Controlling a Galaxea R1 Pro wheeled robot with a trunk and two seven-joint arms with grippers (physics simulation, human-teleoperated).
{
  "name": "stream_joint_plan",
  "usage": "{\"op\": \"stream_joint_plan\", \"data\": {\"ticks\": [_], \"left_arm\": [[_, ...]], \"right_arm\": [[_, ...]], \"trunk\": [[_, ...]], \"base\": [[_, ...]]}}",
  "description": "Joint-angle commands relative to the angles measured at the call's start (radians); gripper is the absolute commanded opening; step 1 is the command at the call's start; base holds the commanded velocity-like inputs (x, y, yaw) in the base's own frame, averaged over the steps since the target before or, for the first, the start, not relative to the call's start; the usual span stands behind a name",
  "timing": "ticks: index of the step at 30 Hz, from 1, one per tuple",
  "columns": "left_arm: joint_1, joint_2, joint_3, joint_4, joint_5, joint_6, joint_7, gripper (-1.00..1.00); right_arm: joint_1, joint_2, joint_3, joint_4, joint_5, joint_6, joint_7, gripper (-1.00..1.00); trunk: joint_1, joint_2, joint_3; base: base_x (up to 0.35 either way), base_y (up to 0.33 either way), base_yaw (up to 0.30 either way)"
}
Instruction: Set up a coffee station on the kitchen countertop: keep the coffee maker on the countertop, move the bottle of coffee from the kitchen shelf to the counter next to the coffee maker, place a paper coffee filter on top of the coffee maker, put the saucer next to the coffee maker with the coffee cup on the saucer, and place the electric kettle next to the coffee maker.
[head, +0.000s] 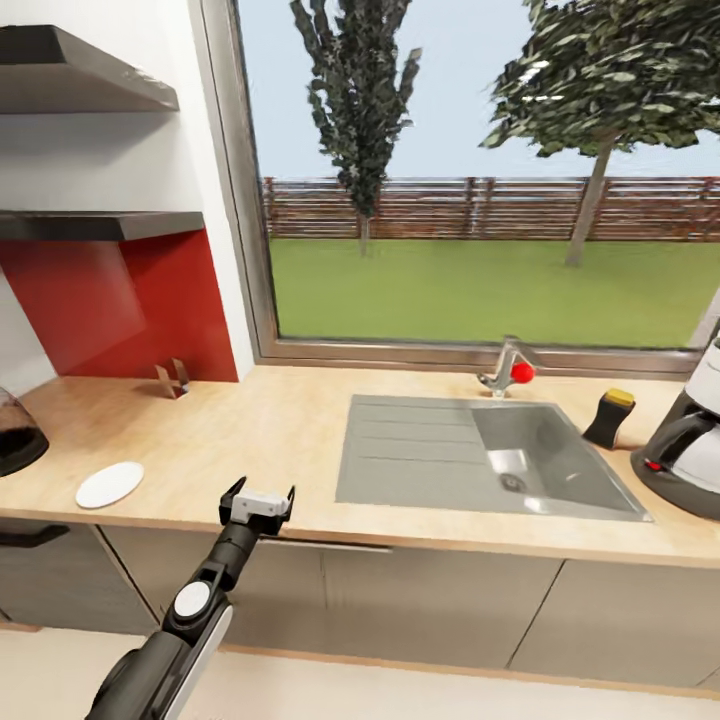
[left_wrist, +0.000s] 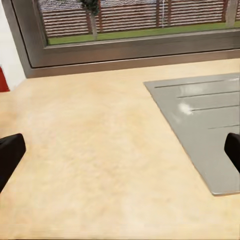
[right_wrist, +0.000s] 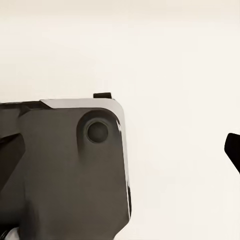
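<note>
Left gripper (head: 258, 493) hung open, empty, over the kitchen countertop (head: 270, 430); the saucer (head: 110, 484) lay at its nine o'clock (thin, likely brittle, slippery), best pinched at the rim; right gripper's state: cannot tell

Head view looks down over the kitchen countertop (head: 280, 430); left wrist view shares it, closer

Bright, even daylight; soft renders
</note>
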Motion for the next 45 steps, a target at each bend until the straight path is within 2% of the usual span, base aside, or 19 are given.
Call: {"op": "stream_joint_plan", "data": {"ticks": [1, 21, 35, 45], "left_arm": [[-0.001, 0.002, -0.004, 0.001, 0.005, -0.004, 0.008, 1.00], [-0.001, 0.002, -0.004, 0.001, 0.005, -0.005, 0.008, 1.00], [-0.001, 0.002, -0.005, 0.001, 0.005, -0.006, 0.008, 1.00], [-0.001, 0.002, -0.004, 0.002, 0.005, -0.005, 0.008, 1.00]], "right_arm": [[0.000, 0.000, -0.005, 0.000, 0.000, -0.004, 0.000, 1.00], [0.000, 0.000, -0.005, 0.000, 0.000, -0.004, 0.001, 1.00], [0.000, -0.005, 0.000, 0.000, 0.003, -0.006, 0.001, 1.00], [0.000, -0.006, -0.002, 0.000, 0.001, -0.004, 0.001, 1.00]], "trunk": [[0.001, -0.002, -0.002], [0.001, -0.002, -0.002], [0.001, -0.002, -0.002], [0.001, -0.002, -0.002]], "base": [[0.130, 0.305, 0.277], [0.193, 0.303, 0.272], [0.179, 0.305, 0.025], [0.032, 0.315, 0.000]]}}
